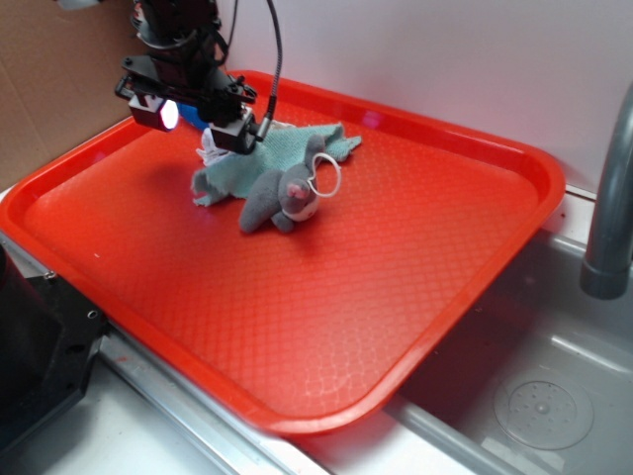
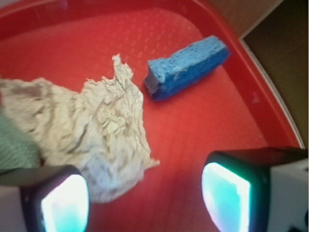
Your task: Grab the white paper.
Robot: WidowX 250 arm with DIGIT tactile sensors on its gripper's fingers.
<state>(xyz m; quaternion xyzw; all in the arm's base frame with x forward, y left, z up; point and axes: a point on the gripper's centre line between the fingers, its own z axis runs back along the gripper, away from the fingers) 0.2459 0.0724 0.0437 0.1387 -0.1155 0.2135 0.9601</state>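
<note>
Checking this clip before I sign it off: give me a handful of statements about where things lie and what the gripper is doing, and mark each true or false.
1. The white paper lies flat on the red tray. True.
2. The gripper is shut on the paper. False: its fingers stand apart, nothing between them; the paper lies below, nearer one finger.
3. A blue sponge lies on the tray beside the paper. True.
4. The sponge rests on top of the paper. False: bare tray shows between them.
5. The grey plush toy lies in the sink. False: it is on the tray, against the teal cloth.
</note>
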